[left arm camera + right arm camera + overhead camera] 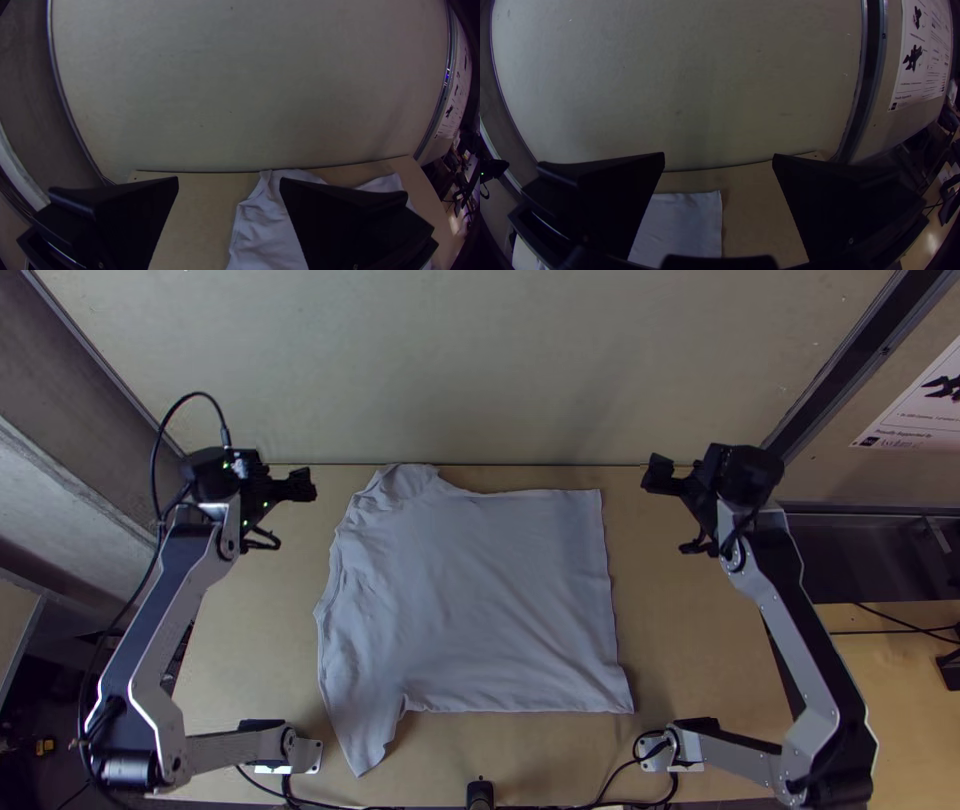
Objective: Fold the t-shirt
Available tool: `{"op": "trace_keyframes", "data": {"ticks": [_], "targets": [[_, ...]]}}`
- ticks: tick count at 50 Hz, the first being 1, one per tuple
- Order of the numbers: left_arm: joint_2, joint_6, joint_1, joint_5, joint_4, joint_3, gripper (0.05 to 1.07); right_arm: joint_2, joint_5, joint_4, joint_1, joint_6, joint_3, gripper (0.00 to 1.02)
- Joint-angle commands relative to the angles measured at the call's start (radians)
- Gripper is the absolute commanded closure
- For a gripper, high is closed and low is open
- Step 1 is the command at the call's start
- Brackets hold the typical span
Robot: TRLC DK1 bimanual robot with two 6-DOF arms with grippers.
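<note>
One bench [705,665] is carrying the t-shirt [490,595], which I'm seeing lying spread mid-bench, wrinkling toward the left arm. I'm holding the left gripper [300,484] beyond its left side, fingers [130,215] standing wide and empty; the right gripper [656,474] is hovering beyond the opposite side, same wide, empty state.

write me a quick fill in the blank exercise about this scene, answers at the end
The plain pale cloth t-shirt lies unfolded on a light brown table made of ____. The left gripper, with two wide flat black fingers, is not shut but ____. Counting it and the matching black right gripper, the number of grippers holding the t-shirt is ____. In the top view, the t-shirt's straight hem is nearer the ____ gripper.

Missing words: wood; open; zero; right
</note>
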Motion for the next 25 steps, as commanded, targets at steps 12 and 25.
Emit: {"op": "trace_keyframes", "data": {"ticks": [12, 25], "targets": [[0.227, -0.028, -0.041, 0.003, -0.114, 0.226, 0.1, 0.185, -0.024, -0.01, 0.009, 0.082, 0.134, 0.03], [0.382, -0.028, -0.074, 0.003, -0.1, 0.354, 0.1, 0.312, -0.024, -0.033, 0.014, 0.133, 0.169, 0.03]]}}
